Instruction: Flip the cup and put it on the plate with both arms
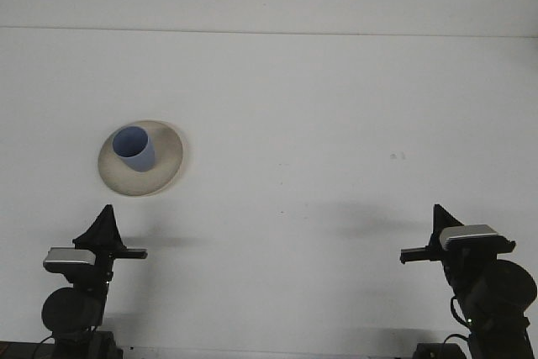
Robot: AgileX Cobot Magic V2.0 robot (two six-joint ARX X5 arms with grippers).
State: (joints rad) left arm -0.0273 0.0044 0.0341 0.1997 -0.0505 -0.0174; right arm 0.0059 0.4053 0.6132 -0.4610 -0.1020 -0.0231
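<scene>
White table (319,124) — blue cup (134,148) upright, mouth up | on beige plate (164,170)

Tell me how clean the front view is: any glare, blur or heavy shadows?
Front view: even, soft light, no glare on the white table; blue cup and plate read sharply; both arms are dark silhouettes casting faint shadows, so left pincer and right pincer detail is lost.
</scene>
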